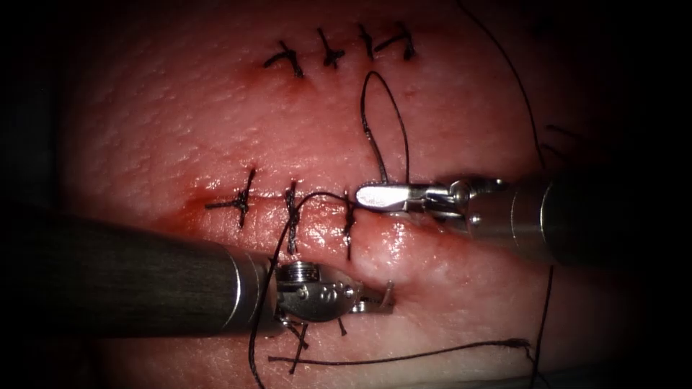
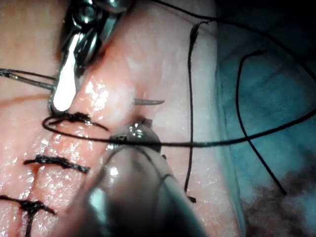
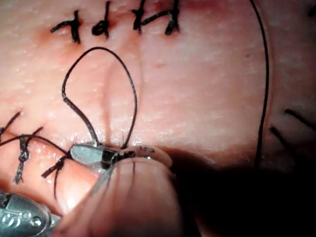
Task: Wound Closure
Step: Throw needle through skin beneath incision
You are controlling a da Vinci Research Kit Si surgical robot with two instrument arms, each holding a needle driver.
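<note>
The tissue [image 1: 447,108] carries two cuts; the one toward its far edge is closed by a row of four stitches [image 1: 331,52], and the nearer cut [image 1: 317,205] carries three stitches [image 1: 292,216] along its left and middle stretch; to the right of the third stitch the cut gapes, wet and glistening, so by my judgement the closure is well along but its right end is not yet sewn.

The right tool [image 1: 375,196] lies along the cut's far lip just right of the third stitch, its jaws pressed together and pinching the needle, whose thread rises from them in a tall narrow loop toward the far row; the right wrist view shows that loop springing from the clamped jaws.

The left tool [image 1: 375,299] rests on the near lip, jaws beside the needle [image 1: 389,292] but not holding it; in the left wrist view the needle's slim point [image 2: 150,102] stands out of the tissue beyond the jaws, so part of the curve lies in the near lip.

A long strand of thread [image 1: 404,354] trails along the tissue's near edge; red fluid [image 1: 180,216] stains the cut's left end.
</note>
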